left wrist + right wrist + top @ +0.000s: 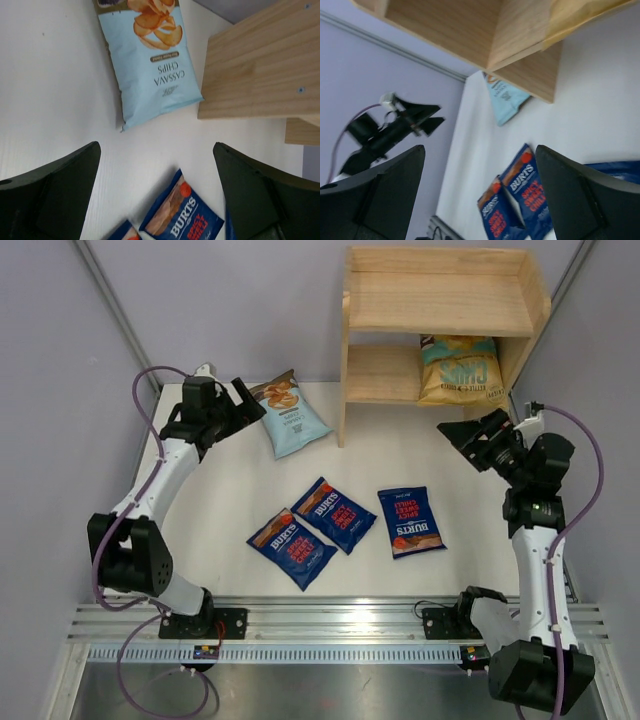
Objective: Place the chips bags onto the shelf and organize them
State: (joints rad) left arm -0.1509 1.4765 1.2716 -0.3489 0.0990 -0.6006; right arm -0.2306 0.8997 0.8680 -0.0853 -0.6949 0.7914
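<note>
- The white table (220, 490) carries most of your work: four of the five bags lie flat on it, none of them touching the shelf.
- The wooden two-tier shelf (440, 290) stands at the far side of the table, right of centre. Its top tier is bare, and its lower tier holds one bag at the right end.
- That bag is the yellow-gold chips bag (460, 370). It leans against the back of the lower tier, so you can count it as placed, roughly a fifth of the job.
- The light blue Cassava Chips bag (290, 415) lies just left of the shelf's side panel and close in front of your left tool. It looks like the natural next pick.
- Three dark blue Burts bags wait mid-table. The left one (292, 548) and the middle one (334, 514) touch or slightly overlap, and the right one (411, 521) lies apart from them.
- Your left tool (157, 190) is released, fingers spread wide with nothing between them, hovering above the table near the light blue bag.
- Your right tool (480, 195) is also released and empty. It sits near the shelf's front right corner, just outside the lower tier.
</note>
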